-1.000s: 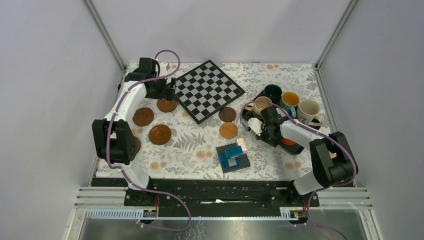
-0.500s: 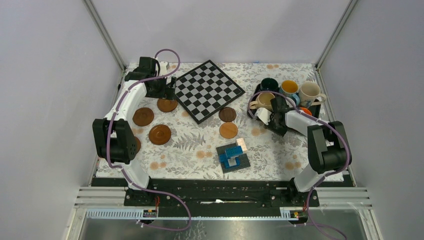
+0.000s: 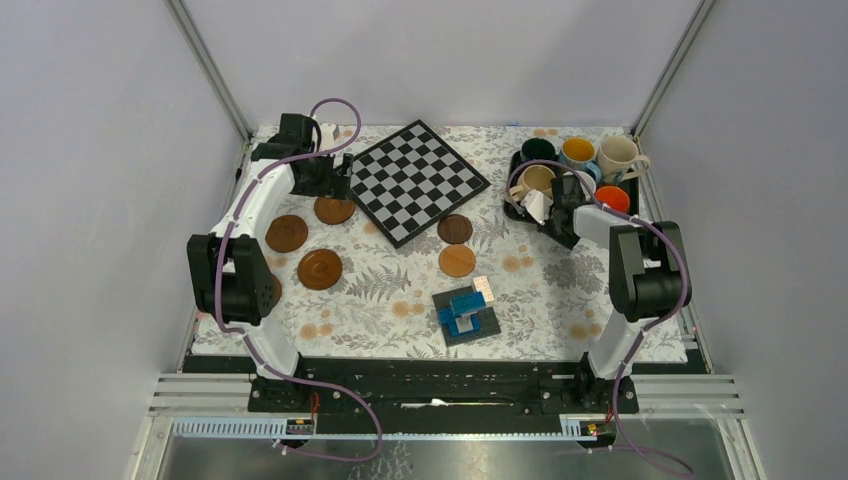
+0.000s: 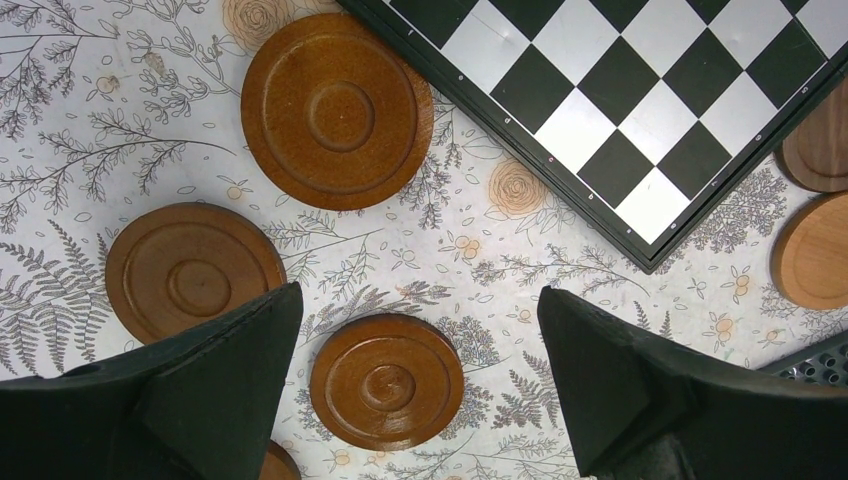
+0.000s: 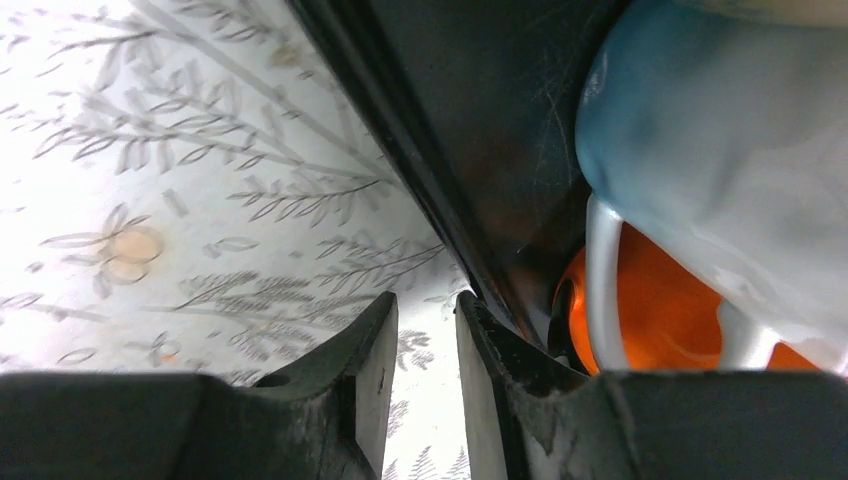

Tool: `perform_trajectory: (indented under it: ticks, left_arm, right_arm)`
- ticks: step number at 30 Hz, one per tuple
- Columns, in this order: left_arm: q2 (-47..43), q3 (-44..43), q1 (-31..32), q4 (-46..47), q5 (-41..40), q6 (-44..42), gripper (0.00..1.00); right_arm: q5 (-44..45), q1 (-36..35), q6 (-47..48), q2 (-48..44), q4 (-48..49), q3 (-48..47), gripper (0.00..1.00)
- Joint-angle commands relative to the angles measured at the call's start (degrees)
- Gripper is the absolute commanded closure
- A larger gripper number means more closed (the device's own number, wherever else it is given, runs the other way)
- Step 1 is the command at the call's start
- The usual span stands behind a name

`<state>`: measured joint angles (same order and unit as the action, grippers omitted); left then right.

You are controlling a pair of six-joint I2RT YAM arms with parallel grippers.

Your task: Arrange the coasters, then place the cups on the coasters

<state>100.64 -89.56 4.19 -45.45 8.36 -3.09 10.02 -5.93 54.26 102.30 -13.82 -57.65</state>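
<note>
Several brown coasters lie on the floral cloth: three at the left (image 3: 334, 211) (image 3: 286, 233) (image 3: 319, 269) and two near the middle (image 3: 455, 229) (image 3: 457, 261). My left gripper (image 3: 335, 182) hangs wide open and empty; in its wrist view the gripper (image 4: 418, 295) straddles one coaster (image 4: 387, 380) from above. The cups stand bunched in a black tray (image 3: 512, 200) at the back right: dark green (image 3: 538, 151), blue (image 3: 579, 152), white (image 3: 618, 157), beige (image 3: 536, 180), orange (image 3: 611, 199). My right gripper (image 5: 428, 300) sits low at the tray's rim (image 5: 420, 190), jaws a narrow gap apart with only cloth between them.
A checkerboard (image 3: 420, 180) lies tilted at the back centre, its corner close to the middle coasters. A blue block build on a grey plate (image 3: 466, 312) stands near the front centre. A sixth coaster (image 3: 272, 288) peeks out beside the left arm's base.
The tray with its cups has slid toward the back right together with my right gripper. The right jaws have parted slightly. The left arm has not moved.
</note>
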Motion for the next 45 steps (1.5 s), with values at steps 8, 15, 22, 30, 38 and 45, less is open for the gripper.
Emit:
perform_trajectory:
  ticks: [8, 15, 22, 30, 38, 45]
  left_arm:
    - [0.5, -1.48, -0.24, 1.15, -0.06, -1.87, 0.01]
    - [1.13, 0.81, 0.07, 1.15, 0.96, -2.91, 0.01]
    - [3.7, 1.66, 0.04, 6.33, 5.81, 0.94, 0.02]
    - [10.58, -1.69, -5.68, 17.59, 11.73, 13.58, 0.01]
    - [18.65, -7.16, -6.11, 24.37, 10.23, 17.31, 0.01]
    - [28.67, -15.98, -6.06, 24.8, 10.44, 19.0, 0.01]
  right_arm:
    - [0.0, 1.79, 1.55, 8.08, 9.21, -9.37, 0.63]
    - [-3.16, 1.68, -0.12, 7.68, 4.82, -12.43, 0.63]
    - [-10.57, 0.58, -2.93, 1.92, -3.74, -11.8, 0.62]
    - [-18.17, -2.68, -4.67, -5.36, -9.37, -9.85, 0.6]
    - [-24.26, -3.21, -5.78, -11.24, -12.97, -9.66, 0.58]
    - [-28.62, -3.3, -5.69, -16.47, -14.66, -8.09, 0.56]
